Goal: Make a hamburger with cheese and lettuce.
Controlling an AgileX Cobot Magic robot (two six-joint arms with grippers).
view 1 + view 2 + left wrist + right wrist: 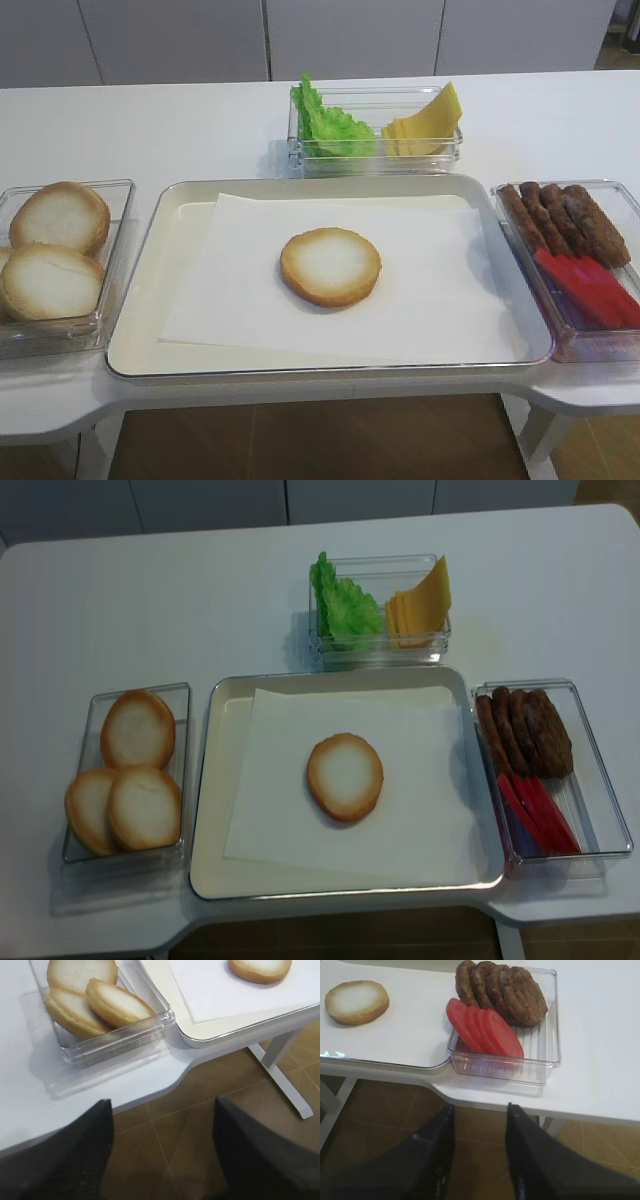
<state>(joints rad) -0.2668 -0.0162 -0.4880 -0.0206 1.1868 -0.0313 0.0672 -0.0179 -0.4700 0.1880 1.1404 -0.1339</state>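
Note:
The hamburger is one bun half [331, 266] [345, 776], cream face up, on white paper in the middle of the tray [180, 220]. It also shows in the right wrist view [357, 1002] and the left wrist view [260, 968]. The lettuce [328, 124] [343, 604] and the cheese [428, 124] [421, 604] share a clear box behind the tray. My left gripper [162, 1110] is open and empty, beyond the table's front edge near the bun box. My right gripper [480, 1112] is open and empty, beyond the front edge near the patty box. Neither gripper shows in the high views.
A clear box of spare bun halves [55, 250] [95, 1002] stands left of the tray. A clear box with brown patties [565, 220] [500, 990] and red tomato slices [590, 285] [482, 1027] stands to its right. A table leg [280, 1077] is below.

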